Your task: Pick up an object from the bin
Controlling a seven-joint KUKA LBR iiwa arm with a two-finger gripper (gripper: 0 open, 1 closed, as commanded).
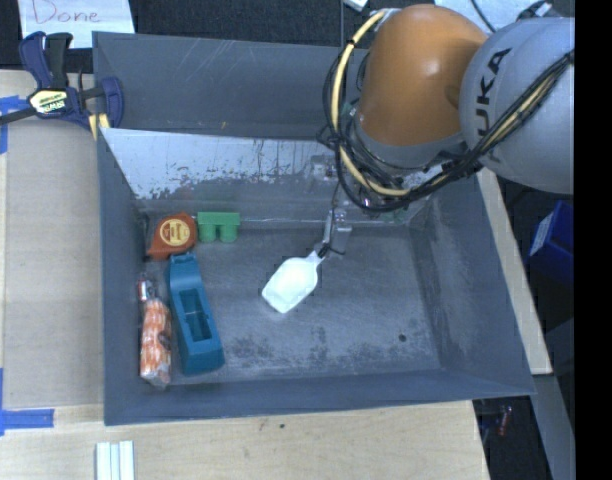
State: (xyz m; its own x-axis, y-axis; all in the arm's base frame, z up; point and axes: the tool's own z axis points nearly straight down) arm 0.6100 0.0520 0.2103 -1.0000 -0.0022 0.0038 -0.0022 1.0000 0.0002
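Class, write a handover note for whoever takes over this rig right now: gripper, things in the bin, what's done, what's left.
Gripper: low over mid-bin, tip at the upper end of the white piece; a hold cannot be confirmed.
Along the left wall: tape measure, green block, blue tool, orange packet.
Done: nothing is out yet.
Left: secure one thing and lift it clear.

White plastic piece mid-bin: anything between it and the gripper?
Nothing visible. The gripper sits right at the upper-right corner of the white plastic piece. The tape measure, green block, blue holder and orange packet lie along the view's left wall, apart.
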